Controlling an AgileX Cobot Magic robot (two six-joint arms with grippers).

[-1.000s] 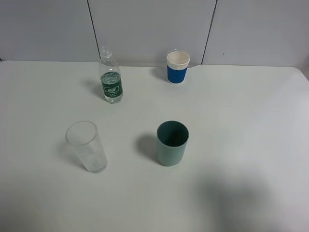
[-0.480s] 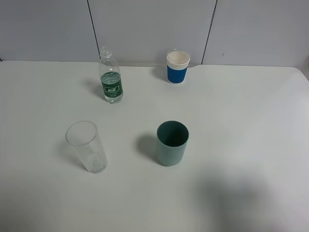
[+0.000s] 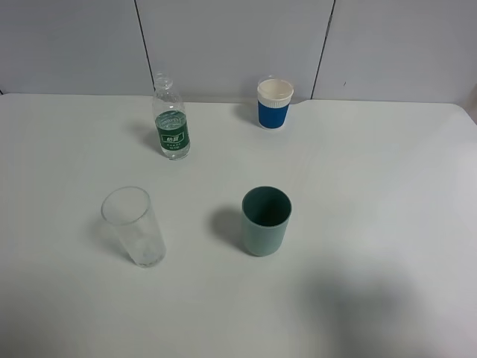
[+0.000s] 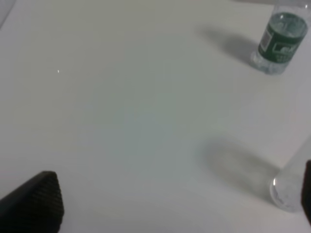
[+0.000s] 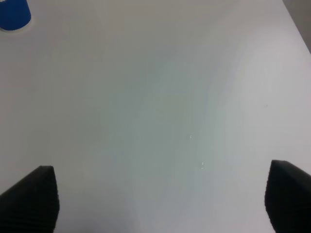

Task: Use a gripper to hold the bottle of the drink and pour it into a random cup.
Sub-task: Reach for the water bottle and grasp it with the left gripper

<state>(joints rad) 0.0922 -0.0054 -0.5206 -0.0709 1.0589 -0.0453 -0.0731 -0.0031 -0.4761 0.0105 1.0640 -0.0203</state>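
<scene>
From the high camera, the bottle [image 3: 171, 119] stands upright and uncapped near the back of the tabletop [image 3: 387, 194]. A blue cup [image 3: 274, 103] stands off to its right. The green cup [image 3: 266, 221] sits nearer the front, well apart from the bottle, and a glass [image 3: 134, 226] stands front left. No arm shows here.

In the left wrist view, the left pincer [image 4: 170, 199] is wide open and empty over bare tabletop. The glass is just beside one finger and the bottle is farther off. A straight reach for the bottle could clip the glass and knock it over. A grip taken off-centre or too high could tip the light, open bottle and spill the drink before any pour.

In the right wrist view, the right pincer [image 5: 160, 196] also stands wide open and holds nothing, with only the blue cup at the edge. A carry across to the green cup with no cap risks sloshing, and a hasty tilt could miss the rim.
</scene>
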